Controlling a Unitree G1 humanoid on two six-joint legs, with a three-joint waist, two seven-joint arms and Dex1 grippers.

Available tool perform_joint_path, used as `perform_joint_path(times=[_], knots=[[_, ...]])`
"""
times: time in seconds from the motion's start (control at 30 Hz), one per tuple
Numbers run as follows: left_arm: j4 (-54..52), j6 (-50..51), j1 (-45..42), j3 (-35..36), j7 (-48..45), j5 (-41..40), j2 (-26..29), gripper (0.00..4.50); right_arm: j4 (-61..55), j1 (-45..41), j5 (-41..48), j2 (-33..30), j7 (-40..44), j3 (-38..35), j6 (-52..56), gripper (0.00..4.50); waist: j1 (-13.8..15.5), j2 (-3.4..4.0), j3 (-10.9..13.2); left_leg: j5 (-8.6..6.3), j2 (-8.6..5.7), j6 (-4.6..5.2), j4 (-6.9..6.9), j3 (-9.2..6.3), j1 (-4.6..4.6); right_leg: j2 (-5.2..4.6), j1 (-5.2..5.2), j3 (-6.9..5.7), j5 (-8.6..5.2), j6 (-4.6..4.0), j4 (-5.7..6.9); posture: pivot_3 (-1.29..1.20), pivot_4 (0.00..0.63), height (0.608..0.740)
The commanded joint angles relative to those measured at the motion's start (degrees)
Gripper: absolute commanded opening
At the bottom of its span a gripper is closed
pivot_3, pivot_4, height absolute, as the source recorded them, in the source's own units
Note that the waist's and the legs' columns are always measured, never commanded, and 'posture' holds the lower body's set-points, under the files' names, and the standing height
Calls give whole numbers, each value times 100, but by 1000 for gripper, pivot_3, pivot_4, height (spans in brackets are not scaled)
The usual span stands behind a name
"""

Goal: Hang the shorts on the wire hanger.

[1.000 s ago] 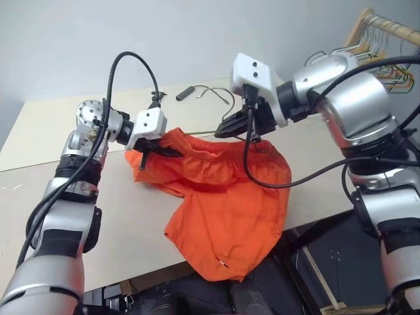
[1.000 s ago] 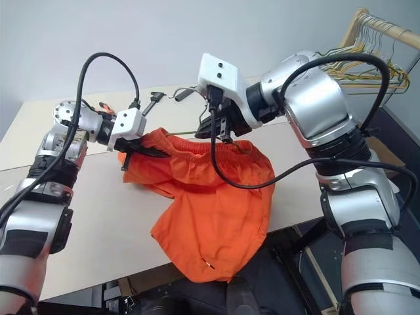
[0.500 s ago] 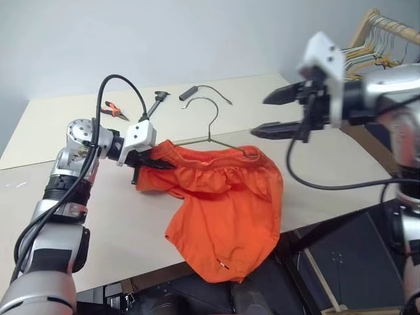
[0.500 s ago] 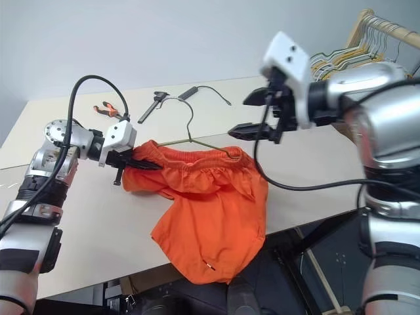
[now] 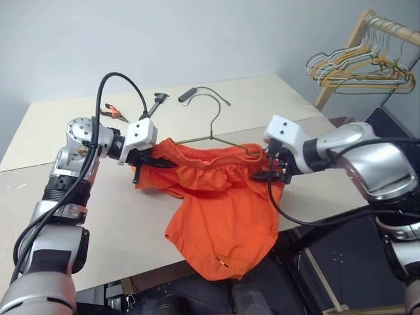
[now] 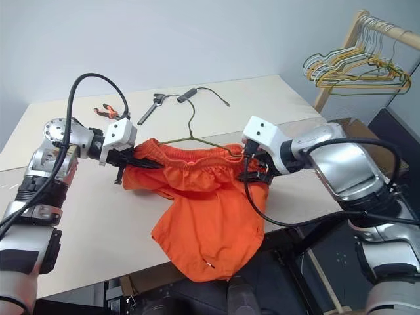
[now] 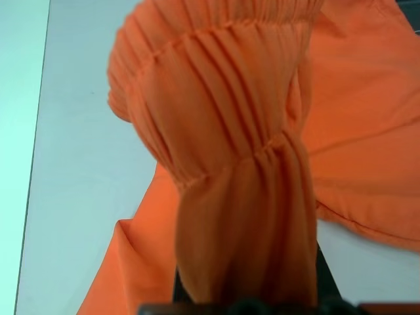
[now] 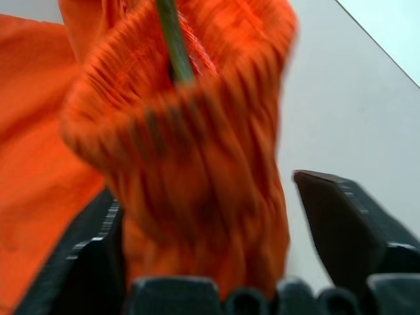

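Note:
The orange shorts (image 5: 223, 203) lie on the table (image 5: 79, 223), one leg drooping over its front edge. The wire hanger (image 5: 211, 118) lies flat, hook pointing to the far side, with its lower wire threaded inside the gathered waistband. My left gripper (image 5: 161, 163) is shut on the waistband's left end, and the bunched fabric (image 7: 223, 151) rises from between its fingers. At the waistband's right end, my right gripper (image 6: 251, 167) is open. Its fingers (image 8: 348, 216) stand either side of the bunched waistband, with a gap on one side. The hanger's wire (image 8: 172, 33) enters the fabric there.
Orange-handled pliers (image 5: 111, 109), a black tool (image 5: 157, 102) and a black piece with a thin cable (image 5: 188, 94) lie at the table's far side. A wooden rack with several coloured hangers (image 5: 357, 64) stands off the right end.
My right gripper let go near the hanger's middle, swung up and right with its fingers wide, then came down around the waistband's right end. The left gripper kept its hold.

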Motion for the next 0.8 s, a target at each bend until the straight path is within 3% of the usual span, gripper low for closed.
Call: perform_joint_path(times=[0.03, 0.27, 0.53, 0.57, 0.67, 0.8], knots=[[-57, -124, -238, 29, -34, -40, -1, 0, 86, -335, -71, 61, 203, 24, -258, 2507, -4, 0, 0, 0, 0, 0, 0, 0, -1, 0, 0, 0, 0, 0, -1, -267, 63, 740], [43, -421, -293, -79, -147, 41, -30, 0, 110, -498, -5, 39, 708, 168, -427, 72, -13, 0, 0, -3, 0, 5, 0, 1, -2, 0, 1, 0, 0, 1, -3, -277, 63, 740], [257, -792, -399, -57, -238, -17, -150, 0, -32, -332, 106, -9, 1054, 171, -267, 28, -40, 0, 0, -4, 1, 6, 0, 1, -2, 0, 1, 0, 0, 1, -3, -282, 65, 740], [278, -746, -420, 9, -281, -111, -162, 575, -95, -262, 196, -10, 1013, 65, -122, 0, -47, 0, 0, -4, 1, 6, 0, 1, -2, 0, 1, 0, 0, 1, -3, -283, 69, 740], [331, -644, -471, 148, -289, -264, -167, 1401, -269, -76, 412, -42, 891, -216, 210, 0, -47, 0, 1, -4, 3, 6, 0, 0, -3, 0, 1, -2, 0, 1, -4, -281, 70, 740], [601, -461, -625, 561, 77, -474, -81, 2762, -720, 645, 921, -206, 505, -1135, 1040, 0, -25, -1, 2, -4, 5, 7, 0, -2, -4, -1, 0, -3, 0, 1, -5, -276, 75, 740]])
